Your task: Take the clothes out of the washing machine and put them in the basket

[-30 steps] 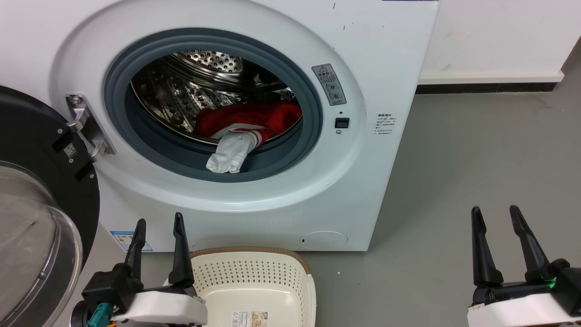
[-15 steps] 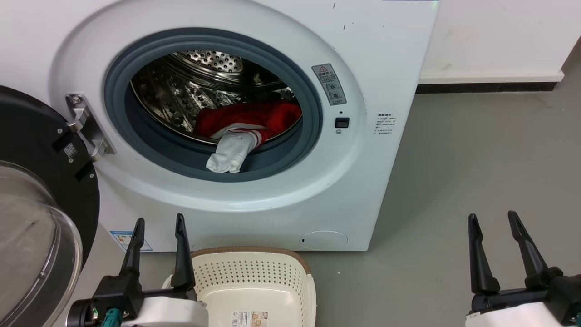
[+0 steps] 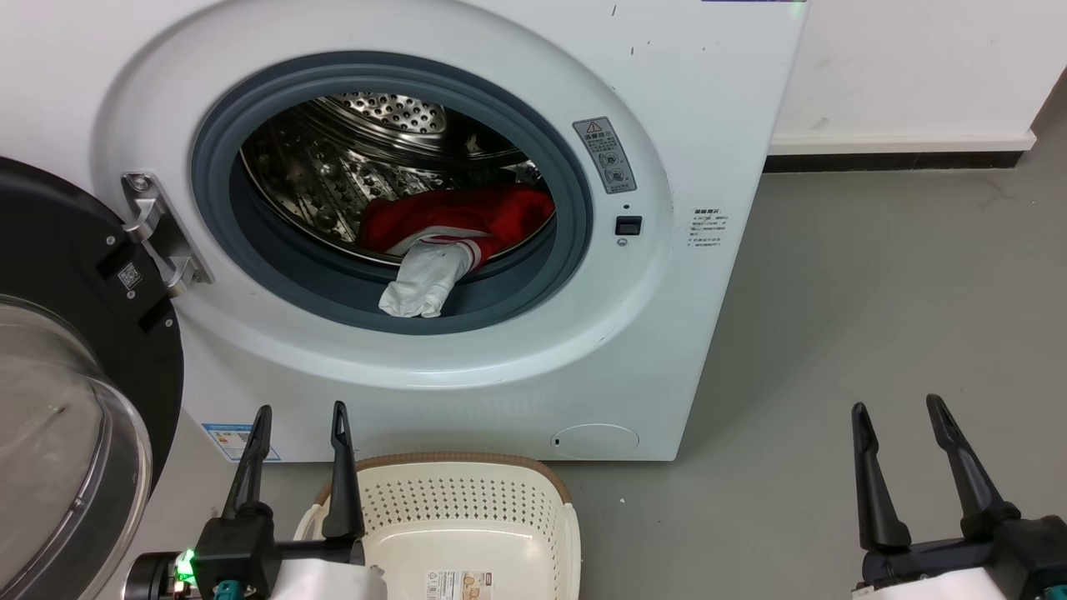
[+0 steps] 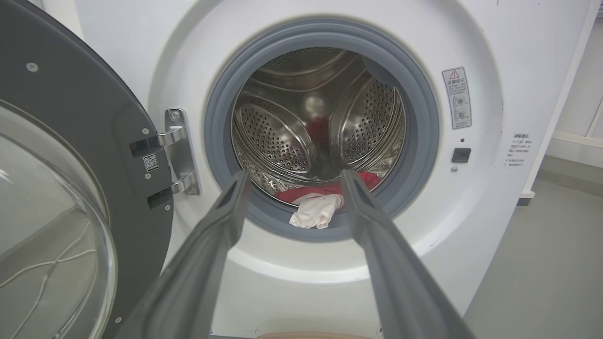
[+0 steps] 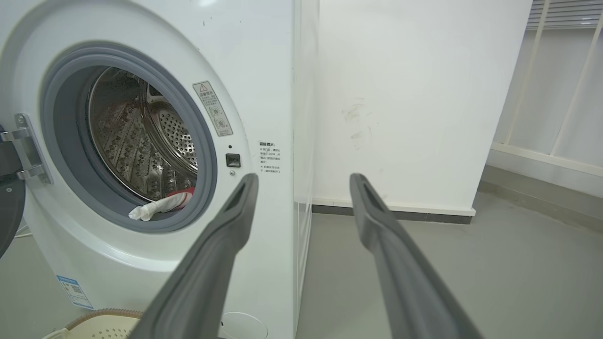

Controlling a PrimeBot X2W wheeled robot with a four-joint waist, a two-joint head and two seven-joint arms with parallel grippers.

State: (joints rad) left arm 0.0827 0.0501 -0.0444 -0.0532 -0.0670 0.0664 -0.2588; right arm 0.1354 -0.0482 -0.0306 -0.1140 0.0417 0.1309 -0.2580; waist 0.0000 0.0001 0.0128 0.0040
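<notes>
Head view: you are looking at the washing machine [image 3: 717, 100] with its door [image 3: 50, 242] standing open. The clothes [image 3: 454, 221] are lying at the drum's front, a white end drooping over the grey seal [image 3: 508, 304]. The basket [image 3: 467, 460] is sitting below the porthole, holding no garment as far as it shows. The left gripper [image 3: 302, 410] and right gripper [image 3: 896, 406] are both hanging spread wide, gripping nothing.

Left wrist view: the fingers are framing the garment, well short of it.

Right wrist view: the fingers are pointing toward the wall [image 5: 414, 94].

Judgement: nothing is transferred yet; reaching, grasping and depositing are all remaining.
</notes>
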